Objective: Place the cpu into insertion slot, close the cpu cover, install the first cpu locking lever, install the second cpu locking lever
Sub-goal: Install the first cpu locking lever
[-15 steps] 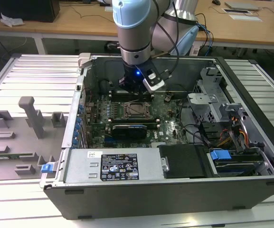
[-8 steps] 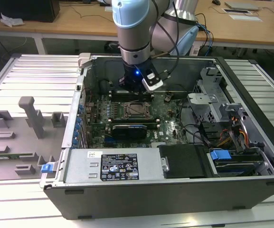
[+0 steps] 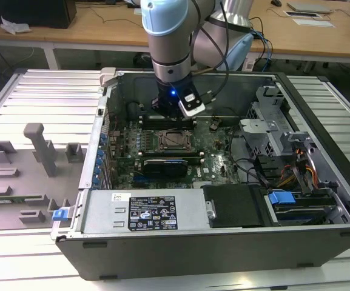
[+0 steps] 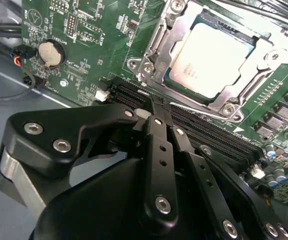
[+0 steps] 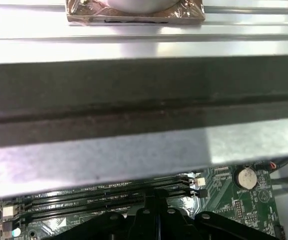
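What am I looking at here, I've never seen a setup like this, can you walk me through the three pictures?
A robot arm reaches into an open computer case lying on a metal table. The exterior view is from a camera off the arm. Both wrist views come from cameras riding on the arm. Its black gripper has its fingers together, holding nothing, above the long black memory slots. Beside them, in the second wrist view, the cpu sits in the insertion slot, with the silver cpu cover around it. A round coin battery sits on the green motherboard.
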Available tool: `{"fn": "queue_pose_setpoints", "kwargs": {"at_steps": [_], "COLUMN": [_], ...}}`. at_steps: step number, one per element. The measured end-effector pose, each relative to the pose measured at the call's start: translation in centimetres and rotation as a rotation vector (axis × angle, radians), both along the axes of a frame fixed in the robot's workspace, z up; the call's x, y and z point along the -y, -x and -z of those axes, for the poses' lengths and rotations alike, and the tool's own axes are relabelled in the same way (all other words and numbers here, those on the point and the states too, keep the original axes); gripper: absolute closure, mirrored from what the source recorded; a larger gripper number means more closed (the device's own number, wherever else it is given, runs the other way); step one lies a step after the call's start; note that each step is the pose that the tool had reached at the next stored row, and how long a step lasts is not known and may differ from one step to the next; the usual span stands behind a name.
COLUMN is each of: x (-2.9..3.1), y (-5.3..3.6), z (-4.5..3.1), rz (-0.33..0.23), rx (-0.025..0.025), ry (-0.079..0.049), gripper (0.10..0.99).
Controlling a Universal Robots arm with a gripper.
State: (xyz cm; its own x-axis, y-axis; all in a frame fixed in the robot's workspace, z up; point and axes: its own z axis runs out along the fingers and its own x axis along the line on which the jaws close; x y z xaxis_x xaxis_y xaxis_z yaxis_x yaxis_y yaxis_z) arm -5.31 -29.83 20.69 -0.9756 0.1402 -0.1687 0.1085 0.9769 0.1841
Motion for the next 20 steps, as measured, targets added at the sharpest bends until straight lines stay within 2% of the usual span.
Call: {"fn": "queue_pose_setpoints", "kwargs": {"at_steps": [7, 15, 20], "x": [-0.10, -0.45, -0.60], "y": [0.29, 0.32, 0.63], "z": [0.14, 0.25, 0.30], "rz": [0.062, 0.102, 0.132], "rx": [0.0000, 0.0001, -0.0001], "ry": [0.000, 0.000, 0.000], "gripper": [0.980, 0.980, 0.980]}}
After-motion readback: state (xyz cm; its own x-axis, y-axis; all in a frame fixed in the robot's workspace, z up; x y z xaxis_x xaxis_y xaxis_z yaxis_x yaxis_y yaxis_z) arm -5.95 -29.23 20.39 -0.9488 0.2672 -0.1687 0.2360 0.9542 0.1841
